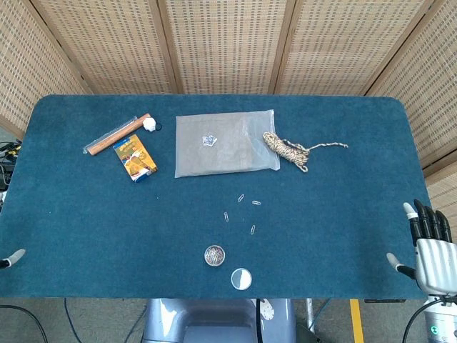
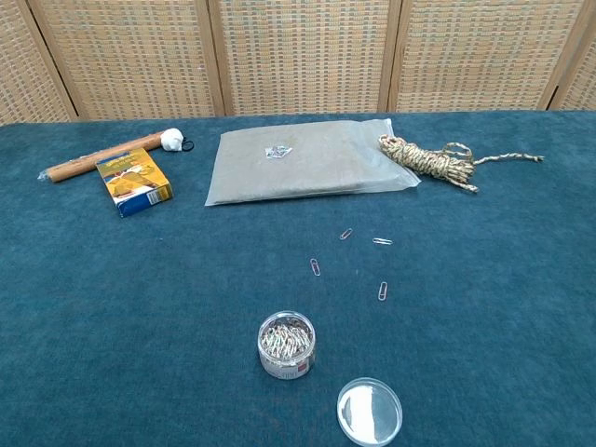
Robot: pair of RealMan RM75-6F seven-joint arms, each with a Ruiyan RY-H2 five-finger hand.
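Desk point(image 1: 86, 236): blue cloth top, woven screens behind. Right hand point(image 1: 426, 239) at desk's right edge, near corner, fingers apart and pointing up, thumb out to the side, holds nothing. Left hand point(image 1: 11, 259): only a fingertip shows at left edge; state can't be judged. Near front edge, centre: open jar of paper clips point(image 1: 214, 255), its round lid point(image 1: 241, 278) just beside, flat. Four loose paper clips point(image 1: 241, 198) scattered betw. jar and plastic bag point(image 1: 225, 144). Bag lies flat, small item inside. Rope bundle point(image 1: 288, 149) touches bag's right edge. Far left: wooden stick point(image 1: 116, 133) w/ separate white ball by its end, orange box point(image 1: 135, 158) just beside it.
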